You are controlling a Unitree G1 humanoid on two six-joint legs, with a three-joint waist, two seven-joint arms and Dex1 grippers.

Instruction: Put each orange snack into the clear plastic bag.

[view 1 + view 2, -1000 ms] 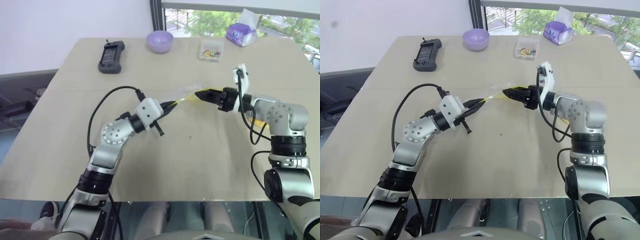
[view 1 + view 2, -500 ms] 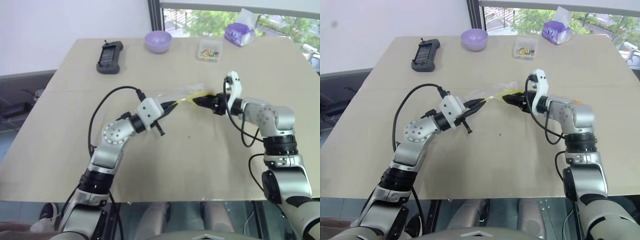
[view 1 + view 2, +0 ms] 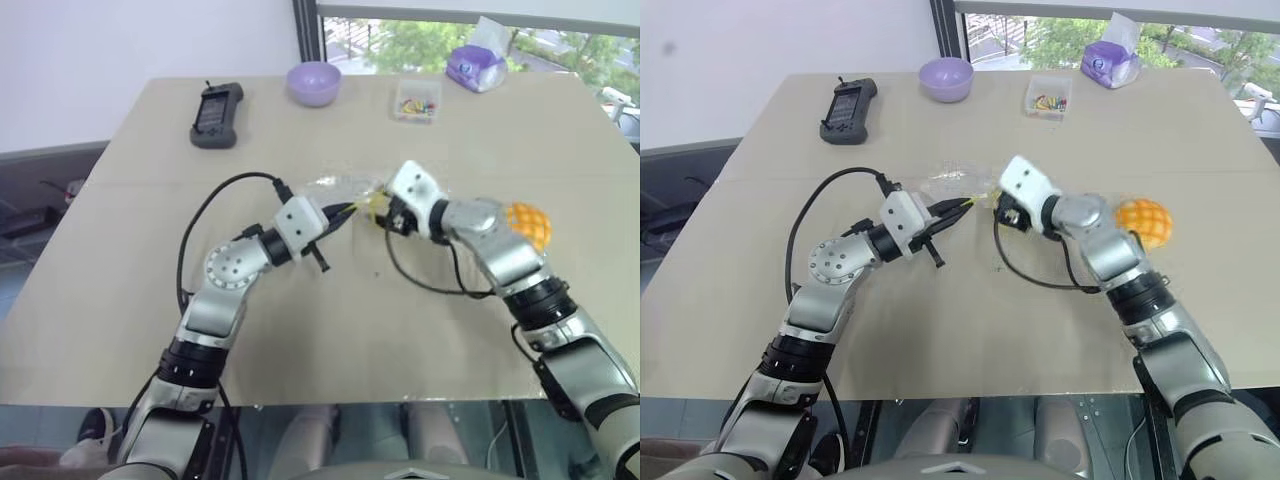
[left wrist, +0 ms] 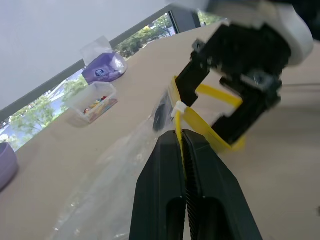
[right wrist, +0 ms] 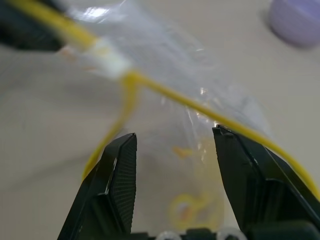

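Daylight from the window is falling on a beige table [image 3: 120, 300], and I am taking the clear plastic bag [image 3: 958, 183] at the middle of it as the landmark. On the near-left side of the bag, the left gripper [image 3: 345, 210] is clenched on the yellow seal strip [image 4: 212, 91], holding one edge of the mouth up. On the right side of the bag, the right gripper [image 5: 172, 180] is standing with its two fingers apart and holding nothing; its fingers are pointing into the bag's mouth. The orange snack [image 3: 528, 224] is lying on the table well apart from the bag, to the right of it, behind the right arm.

I think the risk is this: if the right fingers are closing on both lips together, the mouth will be sealing instead of opening. Also a strong pull could be tearing the strip out of the left grip.

Head views are showing the snack and the far things beyond the bag: a purple bowl [image 3: 314, 82], a black handset [image 3: 215, 113], a small clear box [image 3: 417, 100]. The right wrist view is showing the yellow loop of the open mouth between the fingers
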